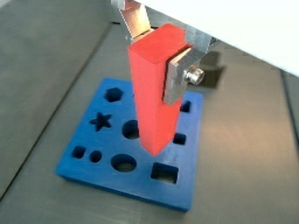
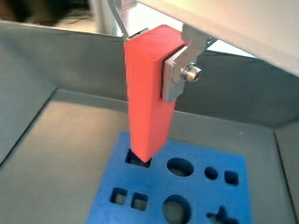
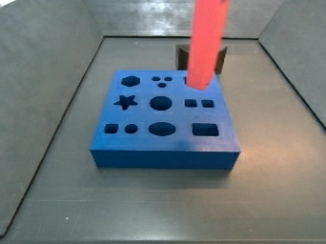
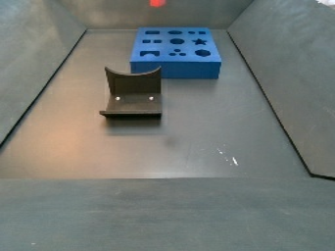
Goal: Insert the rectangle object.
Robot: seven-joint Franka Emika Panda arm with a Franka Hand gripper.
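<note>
The gripper [image 1: 159,54] hangs over the blue block [image 1: 138,144], its silver fingers [image 2: 177,70] squeezed tight on the red bar [image 2: 152,92]; the bar stands straight up, its bottom end hanging in the air above the block [image 2: 142,159]; the block rests on a dark grey floor [image 4: 197,127] with grey walls around; a dark curved piece [image 4: 132,93] lies apart from it.

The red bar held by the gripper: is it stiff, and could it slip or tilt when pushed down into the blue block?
The red bar looks stiff: its edges stay straight in both wrist views. Its faces look smooth, so it might slide between the gripper pads under load. Gripped only near its top, it could tilt if its tip catches the blue block.
</note>
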